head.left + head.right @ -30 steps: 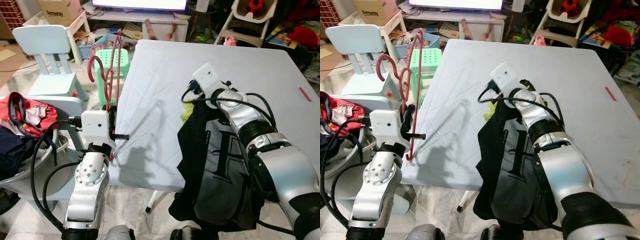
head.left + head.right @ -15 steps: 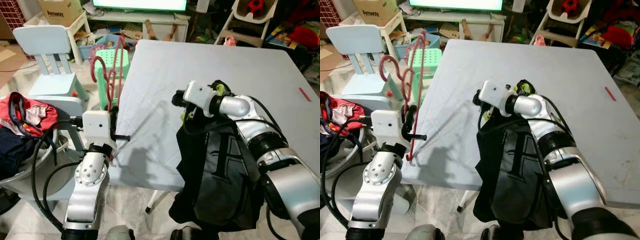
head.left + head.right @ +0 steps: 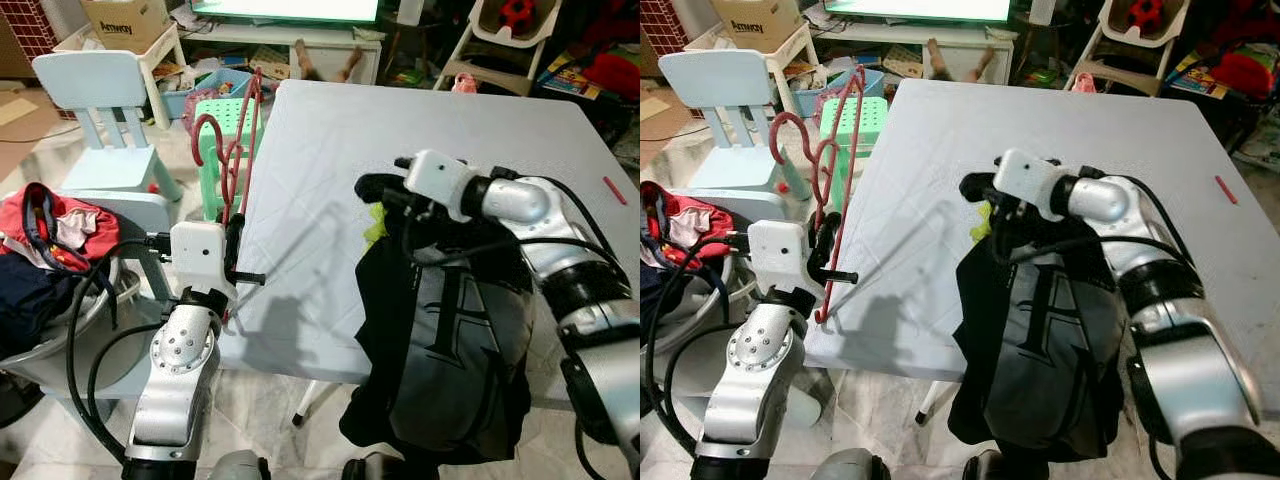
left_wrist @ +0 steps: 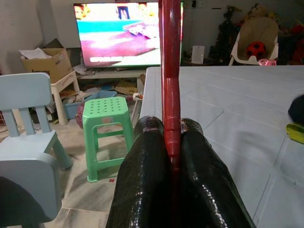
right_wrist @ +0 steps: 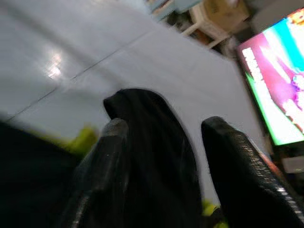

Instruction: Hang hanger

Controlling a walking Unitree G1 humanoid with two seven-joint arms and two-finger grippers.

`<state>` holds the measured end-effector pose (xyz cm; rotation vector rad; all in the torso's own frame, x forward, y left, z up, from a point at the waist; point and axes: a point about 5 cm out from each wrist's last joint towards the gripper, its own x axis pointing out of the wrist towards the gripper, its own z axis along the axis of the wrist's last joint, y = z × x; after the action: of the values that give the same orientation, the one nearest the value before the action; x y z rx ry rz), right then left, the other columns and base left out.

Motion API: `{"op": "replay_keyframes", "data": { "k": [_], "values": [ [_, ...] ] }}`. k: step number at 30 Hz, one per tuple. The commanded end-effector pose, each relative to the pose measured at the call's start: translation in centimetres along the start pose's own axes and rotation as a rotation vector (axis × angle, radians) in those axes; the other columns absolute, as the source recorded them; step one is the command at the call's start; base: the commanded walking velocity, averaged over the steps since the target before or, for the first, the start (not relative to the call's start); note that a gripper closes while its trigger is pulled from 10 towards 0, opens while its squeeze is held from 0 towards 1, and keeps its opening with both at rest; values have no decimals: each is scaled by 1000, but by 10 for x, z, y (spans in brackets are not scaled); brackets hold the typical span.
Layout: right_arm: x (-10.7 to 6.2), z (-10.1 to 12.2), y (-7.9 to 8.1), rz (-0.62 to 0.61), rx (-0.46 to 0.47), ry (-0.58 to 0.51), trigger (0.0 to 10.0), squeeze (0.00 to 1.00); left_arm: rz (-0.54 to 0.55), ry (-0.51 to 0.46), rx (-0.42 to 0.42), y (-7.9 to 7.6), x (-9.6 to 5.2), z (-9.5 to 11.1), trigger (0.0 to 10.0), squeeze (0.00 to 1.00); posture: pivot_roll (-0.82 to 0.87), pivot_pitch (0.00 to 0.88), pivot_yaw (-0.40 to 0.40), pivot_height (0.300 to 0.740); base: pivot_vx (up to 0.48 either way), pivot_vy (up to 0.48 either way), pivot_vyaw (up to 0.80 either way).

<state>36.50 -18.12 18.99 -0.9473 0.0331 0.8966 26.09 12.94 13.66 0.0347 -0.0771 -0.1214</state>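
A red hanger [image 3: 235, 150] stands upright at the table's left edge, with my left gripper [image 3: 234, 243] shut on its lower bar. The left wrist view has the hanger's red bar [image 4: 171, 71] pinched between the two fingers of my left gripper [image 4: 171, 137]. A black T-shirt [image 3: 450, 340] with a grey print lies on the white table [image 3: 330, 130] and hangs over its front edge. My right gripper [image 3: 375, 190] is at the shirt's top edge. In the right wrist view its fingers [image 5: 111, 142] stand apart, open, with a fold of black cloth [image 5: 152, 142] between them.
A light blue child's chair [image 3: 100, 110] and a green stool [image 3: 225, 120] stand left of the table. A basket with red clothes [image 3: 40, 240] is at my left. A small red item [image 3: 612, 190] lies near the table's right edge. Yellow-green cloth [image 3: 373, 228] peeks from the shirt.
My right wrist has turned and drawn back to the right along the shirt's top edge. The left arm has kept the hanger in the same place.
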Motion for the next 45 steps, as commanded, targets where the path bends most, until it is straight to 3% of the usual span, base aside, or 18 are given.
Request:
{"op": "replay_keyframes", "data": {
  "k": [1, 8, 12, 15, 17, 18, 22, 26, 27, 28, 29, 30, 31, 35, 36, 37, 41, 45],
  "values": [
    [-10, -3, -1, 60, -23, 30, 10000, 1000, -22, 147, -14, -3, -8, -28, 10000, 0, 29, 26, -22, 740, 0, 0, 0],
    [-49, -6, -26, 9, 118, 8, 10000, 1000, -28, 150, -12, -1, -8, -28, 10000, 0, 26, 29, -20, 740, 0, 0, 0],
    [-73, -11, -29, 13, 203, 12, 10000, 1000, -30, 155, -12, -1, -10, -29, 10000, 0, 15, 30, -19, 740, 0, 0, 0],
    [-95, -20, -9, 128, 307, 32, 10000, 1000, -36, 158, -14, -2, -10, -29, 10000, 0, 9, 29, -15, 740, 0, 0, 0],
    [-108, -24, 18, 255, 388, 50, 10000, 1000, -44, 159, -16, -3, -8, -29, 10000, 0, -1, 28, -5, 740, 0, 0, 0],
    [-108, -24, 18, 255, 388, 50, 10000, 1000, -44, 159, -16, -3, -8, -29, 10000, 0, -1, 28, -5, 740, 0, 0, 0],
    [-119, -27, 56, 392, 512, 72, 10000, 1000, -60, 144, -16, -3, -6, -27, 10000, 0, -5, 22, 8, 740, 0, 0, 0],
    [-122, -27, 71, 423, 564, 81, 10000, 996, -62, 143, -15, -2, -4, -26, 10000, 0, -6, 18, 16, 740, 0, 0, 0],
    [-122, -28, 77, 423, 572, 86, 10000, 800, -63, 143, -14, -2, -4, -26, 10000, 0, -5, 18, 18, 740, 0, 0, 0],
    [-122, -28, 77, 423, 572, 86, 10000, 800, -63, 143, -14, -2, -4, -26, 10000, 0, -5, 18, 18, 740, 0, 0, 0],
    [-123, -27, 81, 428, 581, 91, 10000, 608, -64, 143, -13, -1, -4, -26, 10000, 0, -4, 18, 19, 740, 0, 0, 0],
    [-123, -26, 85, 414, 591, 101, 10000, 192, -67, 143, -12, -1, -4, -26, 10000, 0, -4, 18, 20, 740, 0, 0, 0],
    [-121, -29, 86, 390, 595, 116, 10000, 8, -68, 143, -11, -1, -4, -26, 10000, 0, -4, 17, 21, 740, 0, 0, 0],
    [-110, -31, 98, 340, 593, 156, 10000, 4, -73, 144, -8, -1, -4, -27, 10000, 0, 1, 16, 21, 740, 0, 0, 0],
    [-107, -31, 100, 338, 596, 154, 3765, 0, -73, 144, -7, -1, -4, -26, 10000, 0, 1, 16, 21, 740, 0, 0, 0],
    [-104, -30, 102, 330, 593, 151, 0, 0, -73, 144, -7, -1, -4, -26, 10000, 0, 1, 16, 21, 740, 0, 0, 0],
    [-80, -39, 104, 144, 570, 222, 0, 0, -65, 144, -4, 0, -5, -26, 10000, 0, 10, 19, 15, 740, 0, 0, 0],
    [-68, -42, 106, 67, 602, 243, 0, 0, -63, 145, -6, 0, -6, -26, 10000, 0, 10, 22, 10, 740, 0, 0, 0]
  ]
}}
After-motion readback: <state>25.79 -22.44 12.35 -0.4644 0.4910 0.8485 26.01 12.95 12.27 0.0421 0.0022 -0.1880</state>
